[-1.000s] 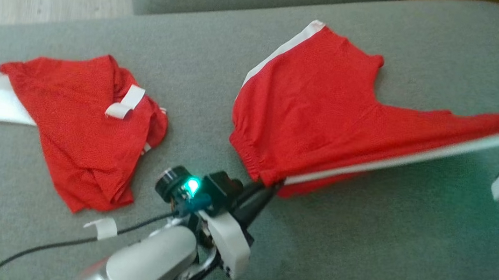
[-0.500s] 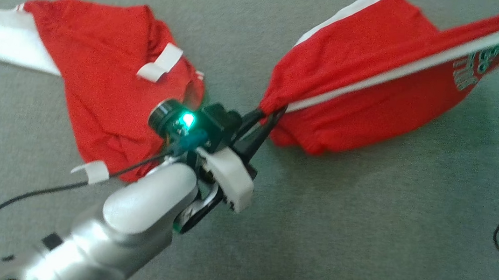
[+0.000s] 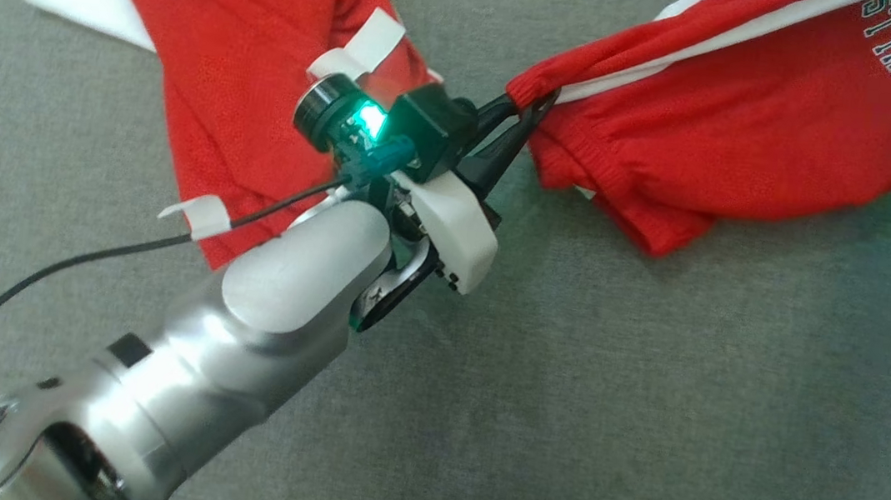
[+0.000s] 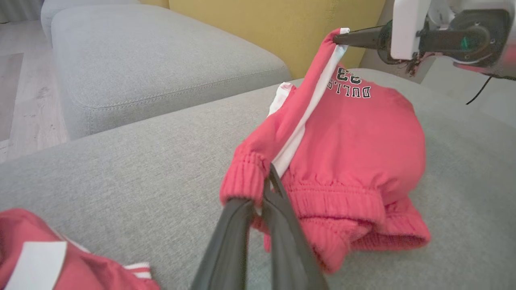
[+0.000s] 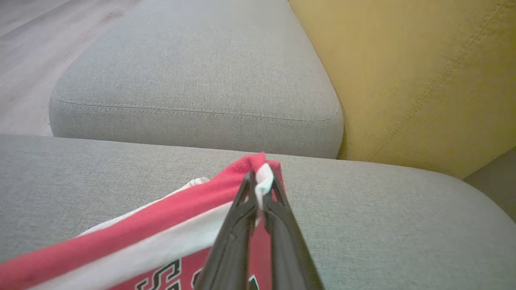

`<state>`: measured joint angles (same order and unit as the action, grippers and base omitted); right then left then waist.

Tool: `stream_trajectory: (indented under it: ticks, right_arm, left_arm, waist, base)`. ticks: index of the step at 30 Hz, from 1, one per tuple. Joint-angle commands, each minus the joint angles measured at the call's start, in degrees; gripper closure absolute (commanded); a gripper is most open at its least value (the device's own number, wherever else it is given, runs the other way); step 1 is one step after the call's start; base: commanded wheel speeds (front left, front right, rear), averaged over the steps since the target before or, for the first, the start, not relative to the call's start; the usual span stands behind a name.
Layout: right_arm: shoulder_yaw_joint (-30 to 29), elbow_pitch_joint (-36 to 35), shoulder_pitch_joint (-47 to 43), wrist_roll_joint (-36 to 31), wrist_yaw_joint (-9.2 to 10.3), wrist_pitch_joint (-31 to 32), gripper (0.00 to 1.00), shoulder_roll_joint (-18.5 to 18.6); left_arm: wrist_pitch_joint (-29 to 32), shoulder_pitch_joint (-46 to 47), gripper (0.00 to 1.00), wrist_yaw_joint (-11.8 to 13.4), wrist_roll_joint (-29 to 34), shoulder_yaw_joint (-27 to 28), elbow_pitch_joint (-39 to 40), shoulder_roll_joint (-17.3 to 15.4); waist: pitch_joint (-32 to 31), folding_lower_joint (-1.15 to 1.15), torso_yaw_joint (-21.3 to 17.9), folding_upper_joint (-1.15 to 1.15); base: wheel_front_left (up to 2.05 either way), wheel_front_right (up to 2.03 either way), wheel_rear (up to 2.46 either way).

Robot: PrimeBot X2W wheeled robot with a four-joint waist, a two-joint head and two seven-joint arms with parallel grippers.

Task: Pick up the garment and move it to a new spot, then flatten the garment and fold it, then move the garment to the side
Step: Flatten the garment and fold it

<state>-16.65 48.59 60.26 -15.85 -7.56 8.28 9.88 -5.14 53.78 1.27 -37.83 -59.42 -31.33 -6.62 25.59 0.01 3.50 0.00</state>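
Evidently the shorts [image 3: 760,143] seem light and limp; left gripper [image 4: 269,181] pinches the waistband [image 4: 246,177], right gripper [image 5: 260,183] the hem [image 5: 258,161].

Near edge: bare grey cushion [image 3: 601,427], open below and to the right of the shorts [image 3: 760,143].
Centre: shorts stretched between left gripper [image 3: 538,103] and right gripper [image 4: 336,38], both clamped on the trim; taut raised band bars a straight pass across; lower part bunched on the cushion.
Left side: second red garment [image 3: 250,52] crumpled, just beside the left gripper; black cable [image 3: 74,266] across its lower corner.
Gap between garments: narrow bare strip, partly taken by the left arm [image 3: 232,360].
Far side: second cushion [image 5: 193,80] bare; yellow backrest [image 5: 423,80] closes off its right.
Beyond cushions: wood floor [image 4: 16,100].
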Motion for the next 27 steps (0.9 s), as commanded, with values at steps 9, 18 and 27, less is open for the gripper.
stream_trajectory:
  ticks: [9,18,27]
  right_arm:
    - [-4.14,5.80,5.77,-6.25,0.08,-5.18,0.00,0.70]
    - [-11.33,9.91,6.14,-9.56,0.08,-12.15,0.00,-0.80]
    - [-6.06,13.37,3.81,-0.12,0.08,-22.55,0.00,-4.69]
  left_arm:
    - [-1.06,4.04,0.00,-0.96,0.95,0.10,-2.67,1.43]
    - [-5.41,4.18,0.00,1.66,0.53,2.18,-6.19,1.06]
    - [-9.45,2.54,0.00,7.43,1.52,7.63,-4.40,-3.72]
  waist:
    - [2.19,-0.01,1.96,0.00]
    - [-2.47,-0.01,0.81,0.00]
    - [-10.93,-0.01,-1.71,0.00]
  base:
    - [0.00,0.00,0.00]
    - [0.00,0.00,0.00]
    - [0.00,0.00,0.00]
